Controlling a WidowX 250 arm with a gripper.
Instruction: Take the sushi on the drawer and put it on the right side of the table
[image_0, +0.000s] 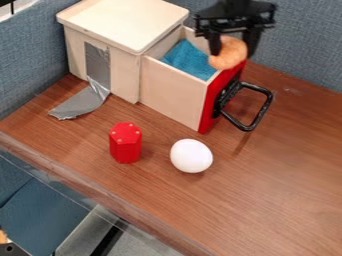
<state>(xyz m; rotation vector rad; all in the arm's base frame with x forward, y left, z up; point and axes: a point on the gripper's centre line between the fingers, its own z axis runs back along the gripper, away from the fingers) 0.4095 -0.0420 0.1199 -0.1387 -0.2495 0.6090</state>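
Jaws (232, 52) hold tan sushi (228, 56) above open drawer (172, 94).

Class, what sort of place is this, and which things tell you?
Probably a robotics lab: a black mechanical pincer hangs over an open wooden drawer, grey tape sticks to the cabinet, and blue office-style partitions stand behind the table.

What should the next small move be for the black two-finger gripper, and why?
I'd shift the gripper right without lowering: it holds the round orange-brown piece near the red front of the open wooden drawer, and the black loop handle juts on that side; descending here could catch either.
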